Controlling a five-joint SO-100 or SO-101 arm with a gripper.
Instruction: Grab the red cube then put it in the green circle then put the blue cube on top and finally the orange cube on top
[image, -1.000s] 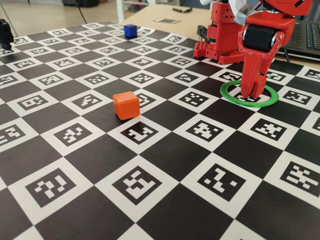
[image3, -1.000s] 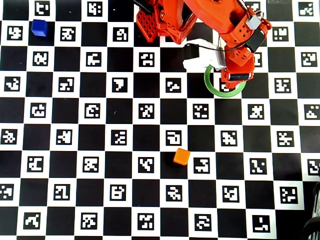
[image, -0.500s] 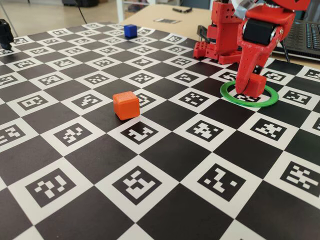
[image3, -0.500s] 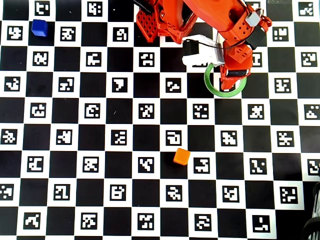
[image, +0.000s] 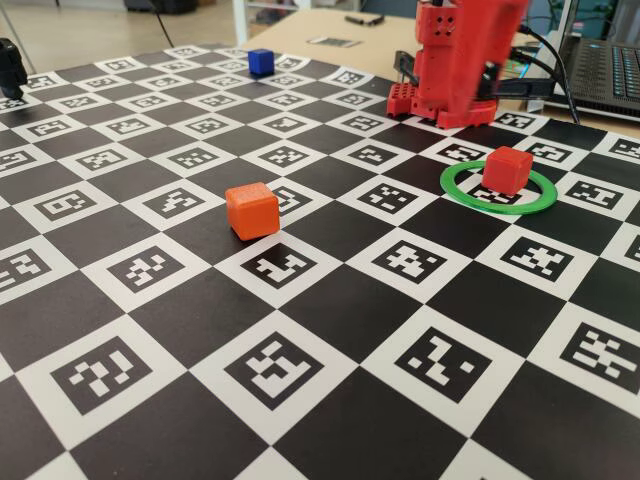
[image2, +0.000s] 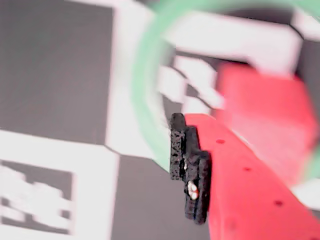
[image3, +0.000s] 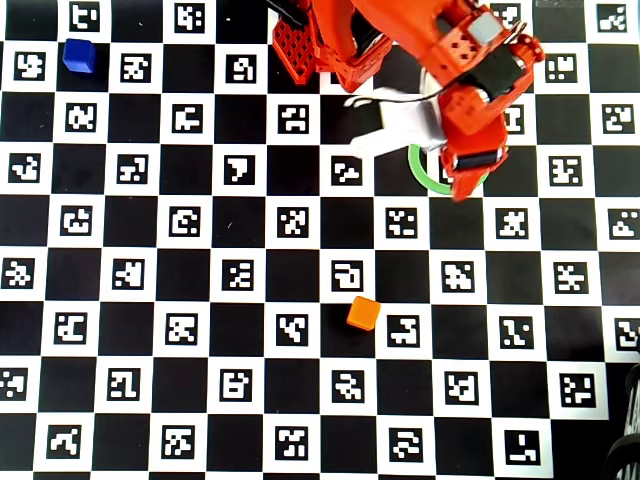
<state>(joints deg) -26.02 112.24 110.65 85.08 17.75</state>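
The red cube (image: 507, 168) stands free inside the green circle (image: 497, 209) at the right of the fixed view. In the blurred wrist view the red cube (image2: 265, 115) lies within the green circle's arc (image2: 145, 100), beyond one black finger pad (image2: 190, 170) with nothing against it. From overhead, my gripper (image3: 462, 180) hangs open above the green circle (image3: 420, 172) and hides the red cube. The orange cube (image: 251, 210) (image3: 363, 313) sits mid-board. The blue cube (image: 261, 62) (image3: 80, 55) rests at the far left corner.
The red arm base (image: 455, 70) stands behind the ring. A laptop (image: 610, 70) lies at the far right, and a black object (image: 10, 65) sits at the board's left edge. The checkered marker board (image: 300, 330) covers the table.
The gripper has let go of the red cube and risen to the top of the fixed view. The cube stays inside the green circle. Orange and blue cubes have not moved.
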